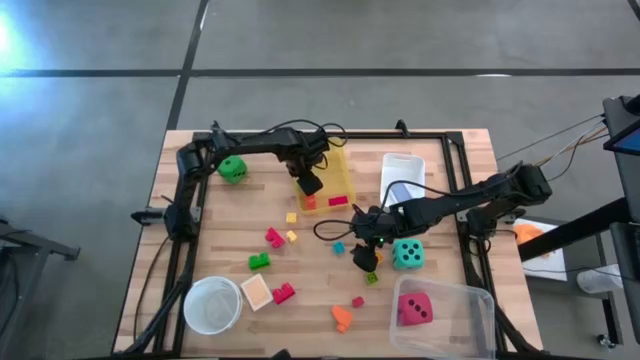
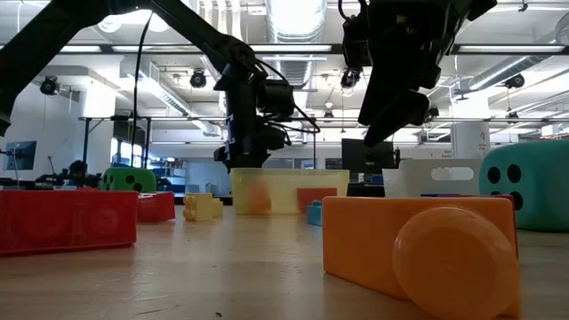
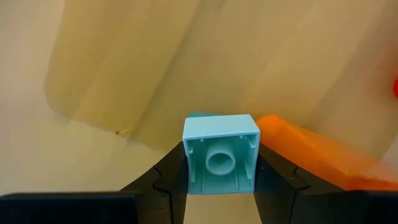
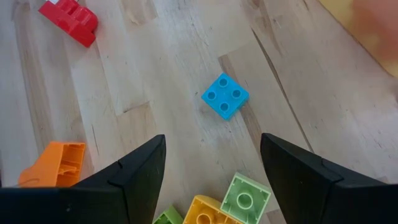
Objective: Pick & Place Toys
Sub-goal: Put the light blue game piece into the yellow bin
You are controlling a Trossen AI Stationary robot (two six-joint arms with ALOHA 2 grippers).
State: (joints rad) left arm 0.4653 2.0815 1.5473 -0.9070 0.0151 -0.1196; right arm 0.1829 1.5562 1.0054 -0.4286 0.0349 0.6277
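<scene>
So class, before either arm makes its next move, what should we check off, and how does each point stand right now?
1. Left pincer has a firm grip on the light blue block: ok, fingers press both its sides.
2. Left pincer is over the yellow bin: ok.
3. Room in the yellow bin for the block: ok, only an orange block and red pieces show inside.
4. Right pincer is open and empty: ok.
5. Right pincer is lined up on a target: cannot tell; a blue block lies ahead, a green block and a yellow one sit nearer.
</scene>
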